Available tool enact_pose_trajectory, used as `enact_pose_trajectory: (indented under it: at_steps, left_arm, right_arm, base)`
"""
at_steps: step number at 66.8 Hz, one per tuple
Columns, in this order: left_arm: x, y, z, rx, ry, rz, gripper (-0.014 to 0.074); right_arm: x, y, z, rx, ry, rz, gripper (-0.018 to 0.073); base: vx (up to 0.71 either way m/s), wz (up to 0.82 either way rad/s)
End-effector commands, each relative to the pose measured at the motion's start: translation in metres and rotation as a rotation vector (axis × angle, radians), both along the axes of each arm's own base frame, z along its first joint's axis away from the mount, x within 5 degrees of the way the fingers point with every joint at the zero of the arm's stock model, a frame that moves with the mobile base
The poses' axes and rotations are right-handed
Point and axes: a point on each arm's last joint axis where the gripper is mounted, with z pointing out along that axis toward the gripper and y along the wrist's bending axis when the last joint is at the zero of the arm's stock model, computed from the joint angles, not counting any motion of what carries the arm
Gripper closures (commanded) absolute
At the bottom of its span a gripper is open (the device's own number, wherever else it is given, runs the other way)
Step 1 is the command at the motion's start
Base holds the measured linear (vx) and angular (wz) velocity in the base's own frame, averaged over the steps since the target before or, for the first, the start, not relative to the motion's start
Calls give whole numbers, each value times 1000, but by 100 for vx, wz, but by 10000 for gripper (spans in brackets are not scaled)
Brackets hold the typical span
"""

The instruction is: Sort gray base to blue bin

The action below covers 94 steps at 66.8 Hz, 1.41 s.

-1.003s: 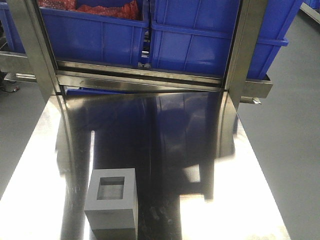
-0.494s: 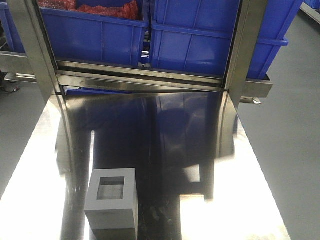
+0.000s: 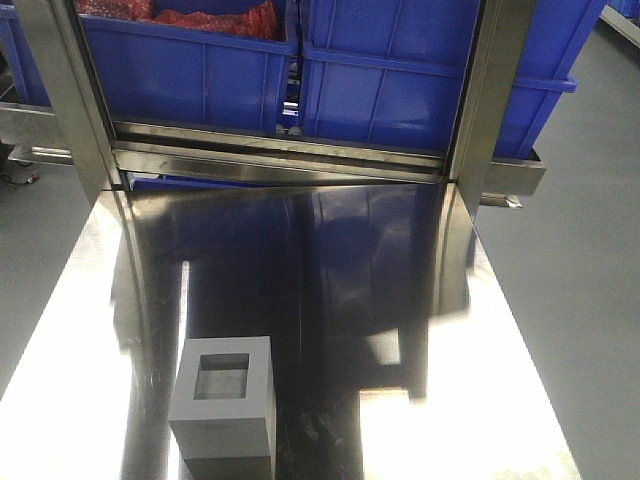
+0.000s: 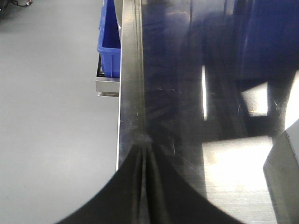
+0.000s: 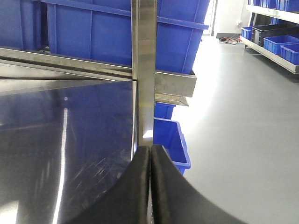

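Nothing is moving across the last second on the front view, so the task is sitting right at its start. The steel table (image 3: 400, 300) is stretching from near to far, shining and throwing back dark reflections. At its far end the blue bin (image 3: 400, 90) is waiting on the right of a raised rack. A second blue crate (image 3: 190, 70) is sitting to its left with red material (image 3: 200, 15) showing at the top. I am judging the right one the likelier target, though its inside is hidden. Steel posts (image 3: 480, 100) are framing that rack. The gray base (image 3: 225, 405) is resting in exactly the same place, on the near left of the table, recess facing up, well apart from the bin and touched by nothing. No arm is showing in the front view. On the left wrist view the left gripper (image 4: 145, 158) is pointing along the table's left edge, fingers pressed together with only a thin seam between them. On the right wrist view the right gripper (image 5: 150, 156) is lining up with the right post, likewise closed on nothing. The reach and the opening are both looking still ahead.
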Motion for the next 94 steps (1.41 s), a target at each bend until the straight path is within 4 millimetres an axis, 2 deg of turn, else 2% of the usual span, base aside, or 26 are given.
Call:
enact_pose_trajectory:
  at_steps: [1,10,19,40,47,60,71,83,94]
  left_arm:
    - [6,-1,15,-11,-91,-2,603]
    - [5,-1,14,-13,-68,-1,579]
    - [5,-2,14,-28,-69,1,514]
    - [6,-1,15,-25,-89,1,221]
    - [6,-2,15,-27,-91,1,162]
    - [7,-1,16,-25,-103,2,151]
    - [10,-7,25,-223,-165,62,151]
    - [11,-17,48,-402,-219,29,153]
    - [9,-32,76,-495,-271,-128,184]
  right_arm:
    - [0,0,6,-21,-81,3,564]
    - [0,0,6,-21,-81,3,564]
    - [0,0,6,-21,-81,3,564]
    - [0,0,6,-21,-81,3,564]
    - [0,0,6,-21,-81,3,564]
    - [0,0,6,-21,-81,3,564]
    - [0,0,6,-21,-82,4,564]
    - [0,0,6,-21,-82,4,564]
    - [0,0,6,-21,-82,4,564]
  base:
    - [0,0]
    - [0,0]
    - [0,0]
    - [0,0]
    - [0,0]
    - [0,0]
    - [0,0]
    - [0,0]
    - [0,0]
